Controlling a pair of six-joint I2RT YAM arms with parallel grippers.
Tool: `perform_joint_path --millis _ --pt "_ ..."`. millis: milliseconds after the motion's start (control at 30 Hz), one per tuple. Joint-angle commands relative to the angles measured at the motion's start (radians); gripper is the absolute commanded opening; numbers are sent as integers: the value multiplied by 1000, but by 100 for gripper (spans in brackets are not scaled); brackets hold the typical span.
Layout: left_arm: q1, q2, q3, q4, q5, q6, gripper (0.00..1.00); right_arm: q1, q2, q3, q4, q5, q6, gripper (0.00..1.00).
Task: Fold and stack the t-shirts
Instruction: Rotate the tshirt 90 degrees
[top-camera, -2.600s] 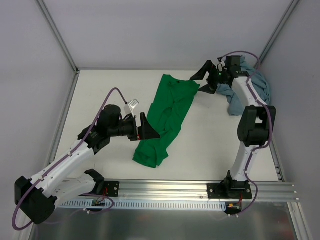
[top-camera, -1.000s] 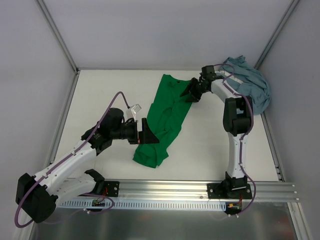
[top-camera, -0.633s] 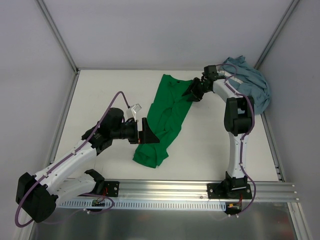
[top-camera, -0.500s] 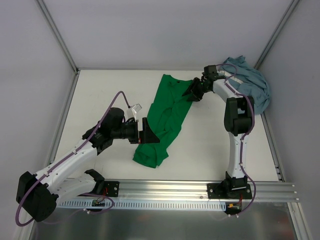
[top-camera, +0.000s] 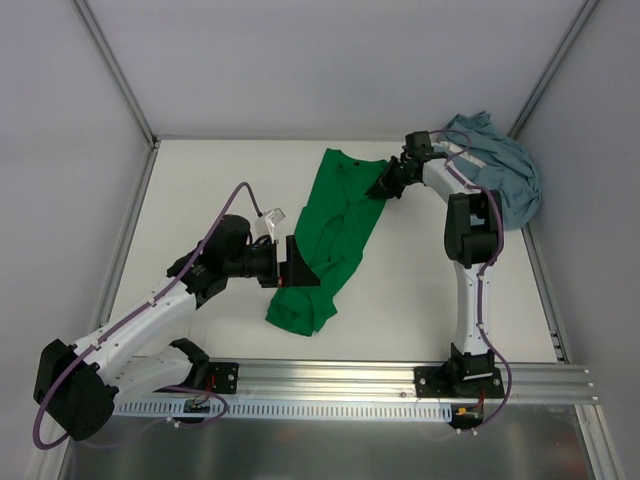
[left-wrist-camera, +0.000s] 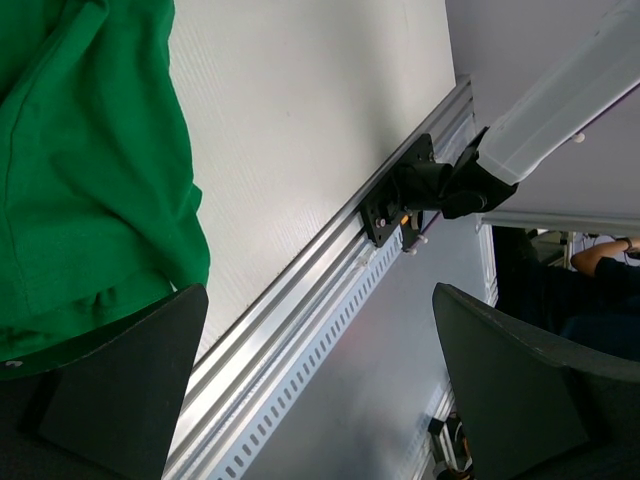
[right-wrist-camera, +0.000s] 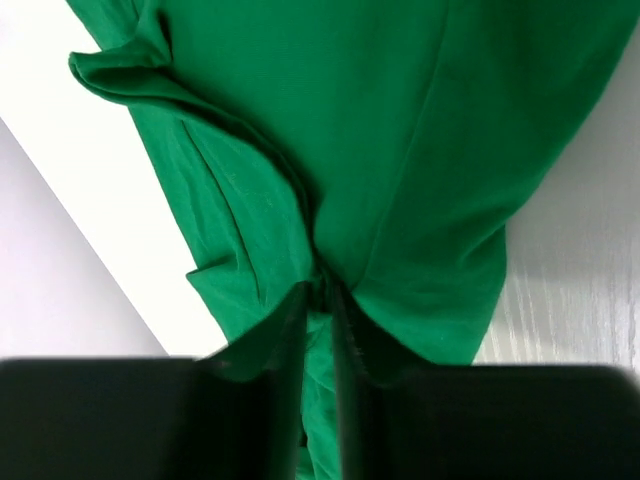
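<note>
We see the green t-shirt lying lengthwise in the middle of the table, wrinkled and partly folded. The right gripper is at its far right edge, with the jaws pressed nearly together on a raised fold of the green cloth. The left gripper stands spread wide at the shirt's left edge; it seems to hold nothing, though the view there is partial. The blue-grey t-shirt lies bunched in the far right corner.

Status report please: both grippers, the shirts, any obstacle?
Right gripper shut on green t-shirt, far right edge. Left gripper open at its left edge. Blue-grey t-shirt bunched in far right corner. No obstacle seen.
</note>
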Motion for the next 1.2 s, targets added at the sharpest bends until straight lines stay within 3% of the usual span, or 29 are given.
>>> perform_joint_path --millis 0,33,600,1100,1167 --pt "-2 10 3 30 25 26 99 2 9 54 28 -23 21 13" --pt "-2 12 5 29 25 29 99 5 12 56 34 -26 25 0" --pt "-2 12 -20 47 35 27 99 106 -14 117 80 -112 77 0" --pt "-2 -19 -63 40 36 27 99 153 134 287 179 -182 225 1" --pt "-2 -19 -58 35 38 33 99 163 153 294 183 -191 236 5"
